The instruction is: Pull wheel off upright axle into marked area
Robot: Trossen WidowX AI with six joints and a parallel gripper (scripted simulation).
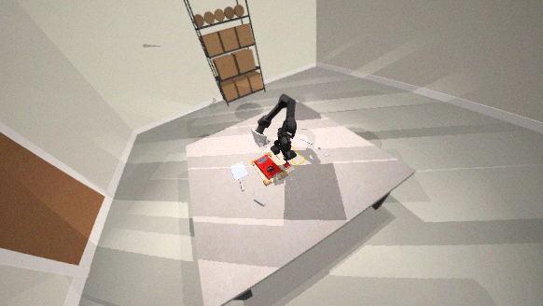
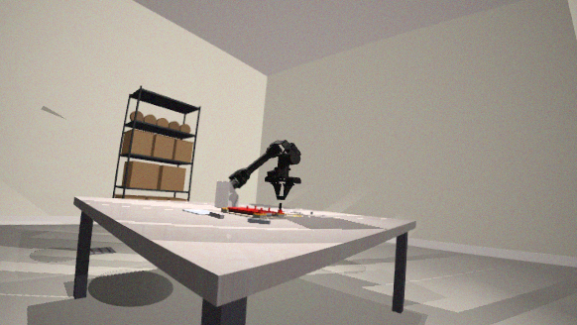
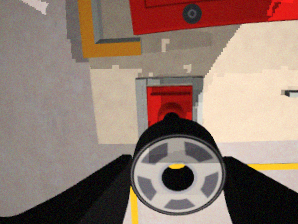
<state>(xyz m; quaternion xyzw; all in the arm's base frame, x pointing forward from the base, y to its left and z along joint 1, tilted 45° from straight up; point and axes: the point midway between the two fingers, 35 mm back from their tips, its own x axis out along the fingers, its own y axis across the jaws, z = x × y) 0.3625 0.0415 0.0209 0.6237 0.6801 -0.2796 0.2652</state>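
Note:
My gripper (image 1: 285,159) (image 2: 281,198) (image 3: 176,164) is shut on the wheel (image 3: 150,171), a black tyre with a pale spoked face, gripped on both sides. In the exterior view the fingertips hang just above the dark upright axle (image 2: 280,206), with a small gap. The axle's red base (image 1: 286,165) (image 2: 281,212) (image 3: 170,93) sits in a grey frame; the wheel hides its lower part in the wrist view. The marked area is a yellow outline (image 1: 299,154) (image 3: 272,166) beside the base, partly hidden behind wheel and fingers.
A red panel (image 1: 263,163) (image 2: 243,210) (image 3: 165,20) with an orange-cornered surround lies beside the axle base. A pale plate (image 1: 239,171) and a small grey bar (image 1: 259,201) lie farther out. A white block (image 1: 259,137) (image 2: 222,194) stands by the arm's base.

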